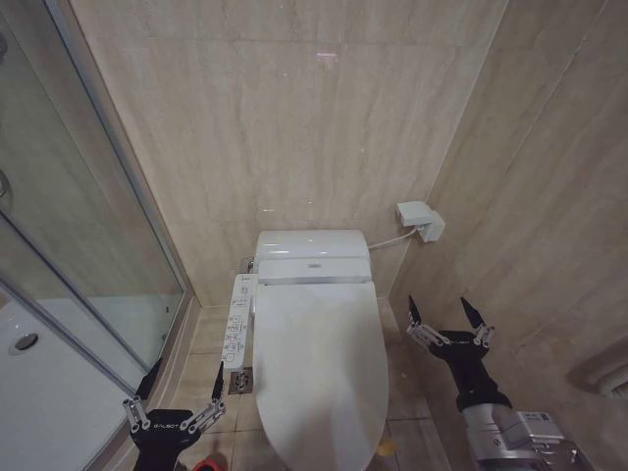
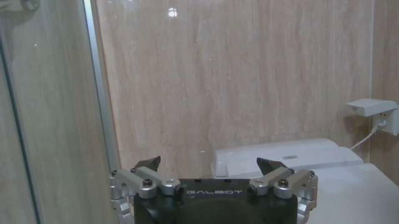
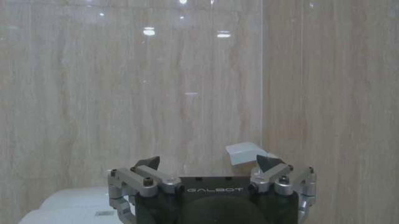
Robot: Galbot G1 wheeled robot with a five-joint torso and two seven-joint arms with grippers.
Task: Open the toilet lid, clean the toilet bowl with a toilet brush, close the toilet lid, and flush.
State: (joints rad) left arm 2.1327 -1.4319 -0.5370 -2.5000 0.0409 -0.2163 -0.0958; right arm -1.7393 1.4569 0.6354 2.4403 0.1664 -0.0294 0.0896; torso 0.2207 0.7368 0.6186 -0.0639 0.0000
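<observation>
The toilet lid (image 1: 316, 368) lies shut over the toilet, a long white oval running from the tank unit (image 1: 312, 257) against the far wall toward the near edge of the head view; in the left wrist view the lid (image 2: 355, 196) shows as a pale surface to one side of the pincer, with the tank unit (image 2: 281, 158) just beyond it; the left pincer (image 1: 175, 392) hangs low on the left of the toilet, over the floor tiles and near the glass shower partition (image 1: 78, 245), its two dark-tipped fingers spread wide apart with nothing between them and touching nothing; the left wrist view shows the same left pincer (image 2: 209, 164) gaping, empty, facing the beige marble wall (image 2: 231, 79); the right pincer (image 1: 448, 312) is raised on the right of the toilet, near the side wall and apart from the lid, its fingers likewise wide apart and empty; in the right wrist view the right pincer (image 3: 209, 163) points at the far wall, with the white wall box (image 3: 248, 153) beyond one fingertip; a white control panel (image 1: 237, 319) runs along the lid's left side; a floor drain (image 1: 241, 380) sits just beside the toilet's left flank; a small red object (image 1: 204, 465) shows at the near edge below the left pincer.
</observation>
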